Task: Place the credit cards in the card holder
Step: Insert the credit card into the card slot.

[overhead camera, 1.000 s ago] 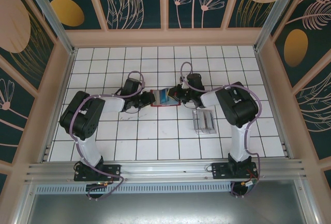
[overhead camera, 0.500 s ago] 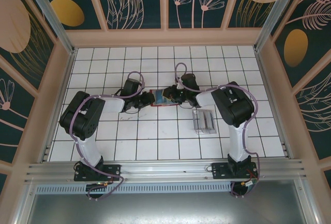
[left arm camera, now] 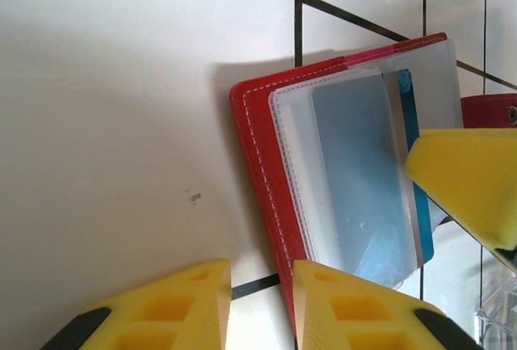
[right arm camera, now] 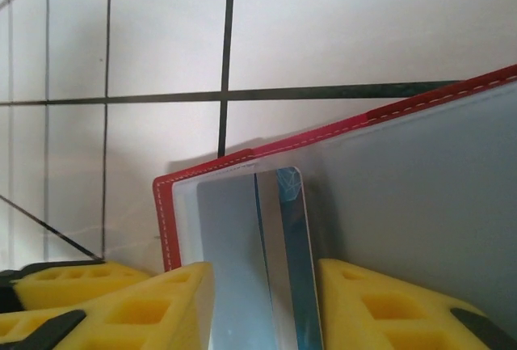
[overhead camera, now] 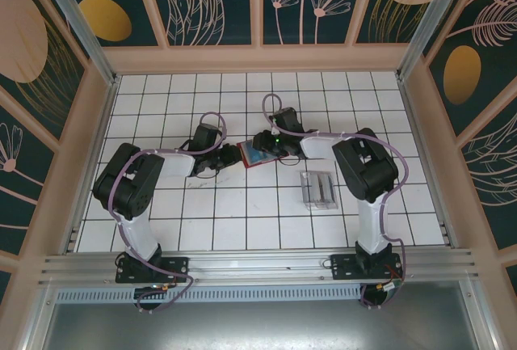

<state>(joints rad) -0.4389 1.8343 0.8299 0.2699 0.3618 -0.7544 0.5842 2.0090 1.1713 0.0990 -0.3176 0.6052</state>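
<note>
The red card holder (overhead camera: 251, 155) lies open on the tiles between both arms. In the left wrist view its red cover (left arm camera: 258, 164) frames clear sleeves, and a pale grey-blue credit card (left arm camera: 363, 188) sits in one. My left gripper (left arm camera: 260, 305) is narrowly open at the holder's near corner: one finger rests against the red edge and bare tile shows in the gap. My right gripper (right arm camera: 262, 309) stands open astride the credit card (right arm camera: 266, 261), which is tucked inside the holder (right arm camera: 166, 221). A yellow right fingertip (left arm camera: 468, 180) overlaps the sleeves.
A clear acrylic slotted tray (overhead camera: 318, 189) stands to the right of the holder, in front of the right arm. Its corner shows at the lower right of the left wrist view (left arm camera: 502, 326). Wooden walls (overhead camera: 258, 59) ring the tiled floor.
My right gripper has moved left and away from the bases and opened off the card. The card holder now looks narrower and more tilted. The left arm has hardly moved.
</note>
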